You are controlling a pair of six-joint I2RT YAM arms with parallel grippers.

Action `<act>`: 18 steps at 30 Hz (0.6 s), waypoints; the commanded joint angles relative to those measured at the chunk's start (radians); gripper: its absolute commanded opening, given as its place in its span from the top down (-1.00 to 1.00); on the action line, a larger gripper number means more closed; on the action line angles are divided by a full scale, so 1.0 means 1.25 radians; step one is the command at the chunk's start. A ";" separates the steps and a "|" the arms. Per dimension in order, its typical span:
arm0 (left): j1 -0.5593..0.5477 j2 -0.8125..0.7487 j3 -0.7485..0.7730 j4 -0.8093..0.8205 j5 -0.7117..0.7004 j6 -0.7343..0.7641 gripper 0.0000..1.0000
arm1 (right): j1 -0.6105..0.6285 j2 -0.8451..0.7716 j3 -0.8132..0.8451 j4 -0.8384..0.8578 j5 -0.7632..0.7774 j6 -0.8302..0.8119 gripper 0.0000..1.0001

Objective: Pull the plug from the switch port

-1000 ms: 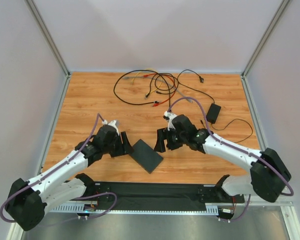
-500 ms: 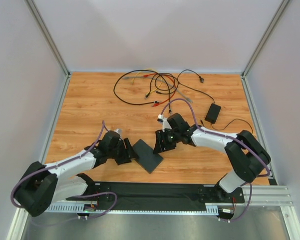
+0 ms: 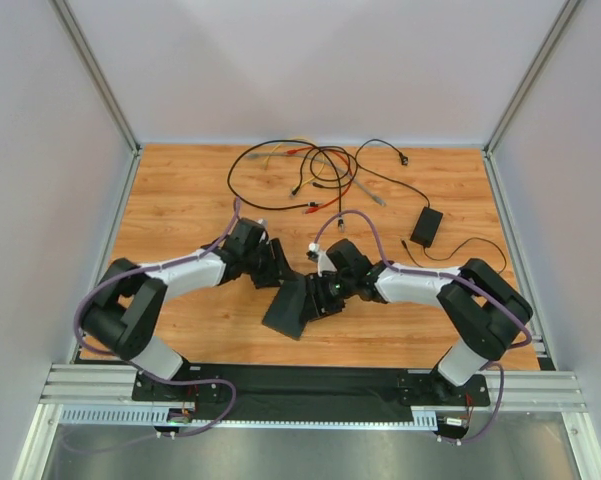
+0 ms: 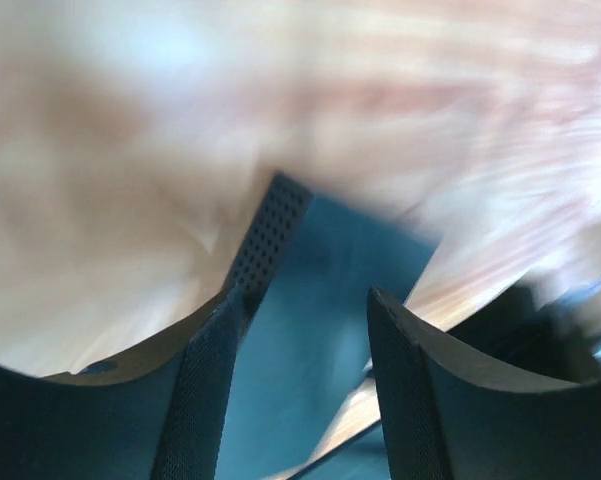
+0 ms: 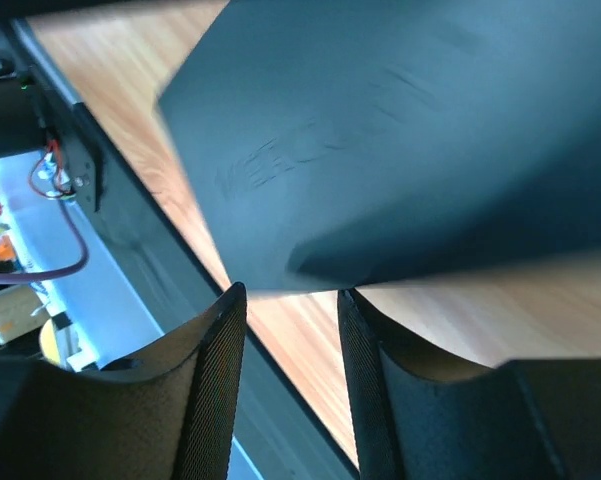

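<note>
The switch (image 3: 290,312), long axis running near-left to far-right, lies by the right claw (image 3: 318,294); the left claw (image 3: 278,269) gapes wide.

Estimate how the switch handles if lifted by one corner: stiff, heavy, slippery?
The switch is a flat boxy casing, so probably rigid. Vent holes along its side hint at a hollow shell, likely light. The matte top looks smooth, so a corner pinch might let it pivot.
</note>
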 commanded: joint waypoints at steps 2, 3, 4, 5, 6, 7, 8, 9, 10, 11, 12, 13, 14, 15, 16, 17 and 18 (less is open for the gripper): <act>-0.004 0.133 0.155 0.049 0.148 0.072 -0.17 | 0.033 -0.001 -0.006 0.187 0.003 0.098 0.13; 0.001 0.139 0.178 0.037 0.146 0.077 -0.17 | 0.032 -0.011 -0.007 0.180 0.028 0.103 0.06; 0.006 0.137 0.187 0.024 0.127 0.082 -0.17 | 0.032 -0.022 -0.003 0.160 0.058 0.102 0.03; 0.009 0.110 0.187 0.011 0.114 0.089 -0.17 | 0.032 -0.055 -0.005 0.130 0.099 0.085 -0.02; 0.014 0.089 0.182 -0.014 0.097 0.093 -0.18 | 0.032 -0.077 -0.014 0.117 0.117 0.078 -0.05; 0.018 0.062 0.176 -0.028 0.057 0.101 -0.19 | 0.033 -0.099 -0.023 0.105 0.133 0.072 -0.09; 0.018 0.004 0.174 -0.050 0.035 0.110 -0.21 | 0.032 -0.148 -0.029 0.060 0.163 0.056 -0.12; 0.018 -0.024 0.173 -0.076 0.011 0.130 -0.21 | 0.032 -0.173 -0.034 0.031 0.182 0.049 -0.17; 0.018 -0.054 0.170 -0.123 -0.025 0.137 -0.22 | 0.032 -0.198 -0.050 0.004 0.205 0.046 -0.20; 0.018 -0.113 0.166 -0.143 -0.040 0.142 -0.22 | 0.032 -0.251 -0.057 -0.058 0.264 0.043 -0.24; 0.018 -0.147 0.151 -0.161 -0.055 0.149 -0.23 | 0.032 -0.279 -0.067 -0.089 0.291 0.047 -0.36; 0.018 -0.183 0.138 -0.183 -0.069 0.148 -0.24 | 0.032 -0.306 -0.083 -0.120 0.318 0.052 -0.41; 0.018 -0.259 0.120 -0.187 -0.070 0.146 -0.25 | 0.032 -0.360 -0.090 -0.175 0.361 0.054 -0.45; 0.018 -0.300 0.079 -0.187 -0.069 0.137 -0.30 | 0.032 -0.385 -0.098 -0.202 0.380 0.064 -0.50; 0.018 -0.339 0.055 -0.183 -0.058 0.130 -0.32 | 0.032 -0.411 -0.103 -0.228 0.399 0.074 -0.53; 0.018 -0.413 0.028 -0.180 -0.053 0.120 -0.36 | 0.032 -0.456 -0.114 -0.278 0.441 0.084 -0.54; 0.018 -0.449 -0.023 -0.171 -0.044 0.101 -0.43 | 0.032 -0.478 -0.118 -0.303 0.452 0.097 -0.60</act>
